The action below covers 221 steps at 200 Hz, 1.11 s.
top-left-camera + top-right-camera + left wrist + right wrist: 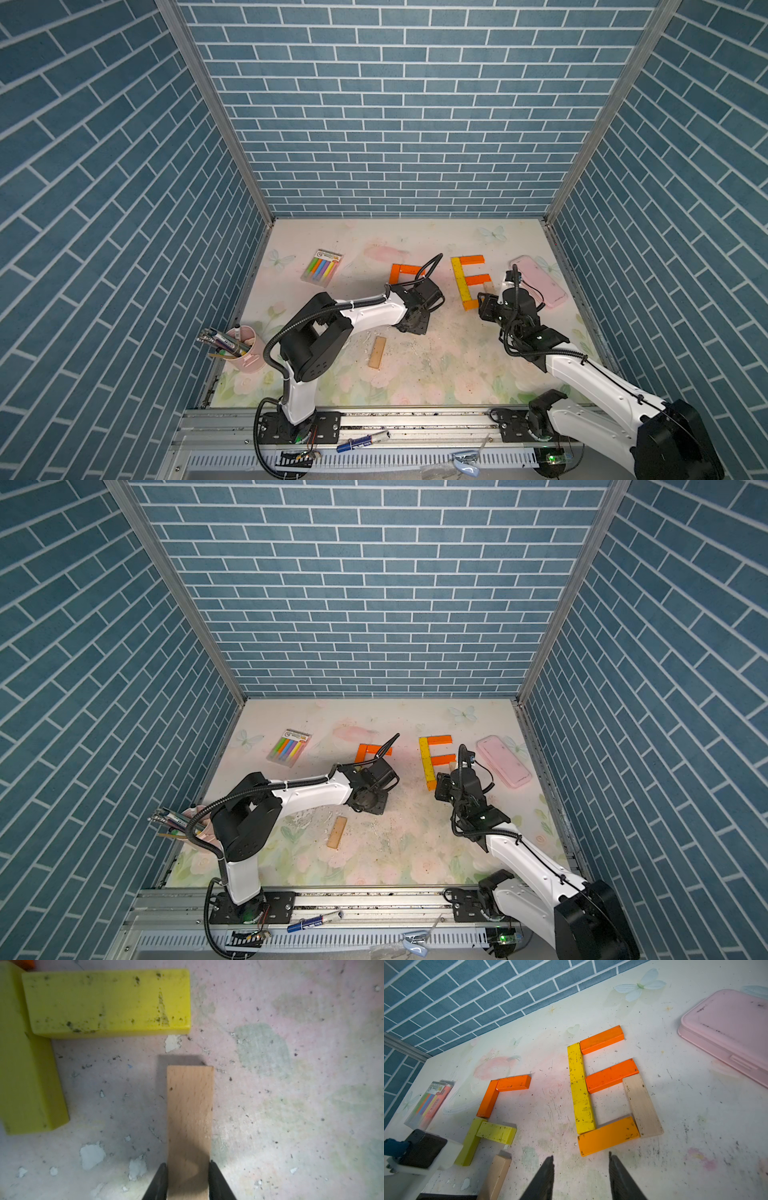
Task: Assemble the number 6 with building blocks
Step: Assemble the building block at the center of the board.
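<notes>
Left end effector point(188, 1167) is seen pinching a tan plank point(190, 1109) across its long edges. The free end is aimed at the gap just beside the yellow planks point(108, 1001), and whether it rests on the counter point(436, 374) or hangs just above cannot be told. This is judged to be the closing side of a second, half-built 6. That figure sits at centre of both top views, mostly hidden under the arm. In the right wrist view two orange planks point(488, 1099) are butted into its top corner and the two yellow ones into its middle corner. Right of centre a finished 6 point(460, 278) is laid with a yellow spine, three orange bars and one tan side, all touching so the outline reads closed. Right end effector point(581, 1167) is spread and empty near the bottom orange bar point(608, 1136), likely parked clear of the work. A spare tan plank point(377, 352) lies alone at lower centre, probably meant for the last bar. Planks are flat rectangular wood: the paint is scuffed with dark specks, and the tan ones show bare grain. The counter covering is floral, worn and flaked. A pink case point(538, 280) at right and a stick pack point(322, 268) at upper left lie apart from the work.
</notes>
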Each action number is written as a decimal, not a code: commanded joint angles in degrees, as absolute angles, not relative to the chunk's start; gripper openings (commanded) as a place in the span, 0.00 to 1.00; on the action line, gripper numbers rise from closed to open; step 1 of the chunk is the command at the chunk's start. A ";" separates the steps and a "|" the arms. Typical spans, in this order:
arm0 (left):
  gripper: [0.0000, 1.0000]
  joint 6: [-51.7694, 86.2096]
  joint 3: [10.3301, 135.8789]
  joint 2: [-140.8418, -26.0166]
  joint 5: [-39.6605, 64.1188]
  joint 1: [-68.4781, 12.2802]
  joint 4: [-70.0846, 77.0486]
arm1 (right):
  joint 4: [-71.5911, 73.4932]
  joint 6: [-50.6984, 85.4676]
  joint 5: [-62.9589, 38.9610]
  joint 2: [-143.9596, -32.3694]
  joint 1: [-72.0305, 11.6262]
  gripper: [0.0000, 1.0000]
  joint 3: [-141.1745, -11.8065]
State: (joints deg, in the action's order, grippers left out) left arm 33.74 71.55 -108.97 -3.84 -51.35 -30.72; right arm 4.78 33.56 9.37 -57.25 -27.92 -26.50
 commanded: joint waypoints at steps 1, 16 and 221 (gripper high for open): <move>0.32 34.63 70.99 -108.43 -6.11 -51.33 -31.11 | 5.55 32.93 8.77 -57.07 -27.55 0.44 -25.75; 0.32 34.50 71.02 -108.46 -6.10 -51.09 -31.15 | 5.54 32.96 8.78 -57.07 -27.51 0.44 -25.69; 0.31 33.61 73.37 -110.28 -5.34 -49.80 -30.59 | 6.56 33.39 7.51 -58.97 -27.16 0.43 -25.58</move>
State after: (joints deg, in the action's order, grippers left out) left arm 33.61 71.81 -108.99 -3.86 -50.19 -30.46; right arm 5.26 33.58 7.88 -58.41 -27.55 -26.26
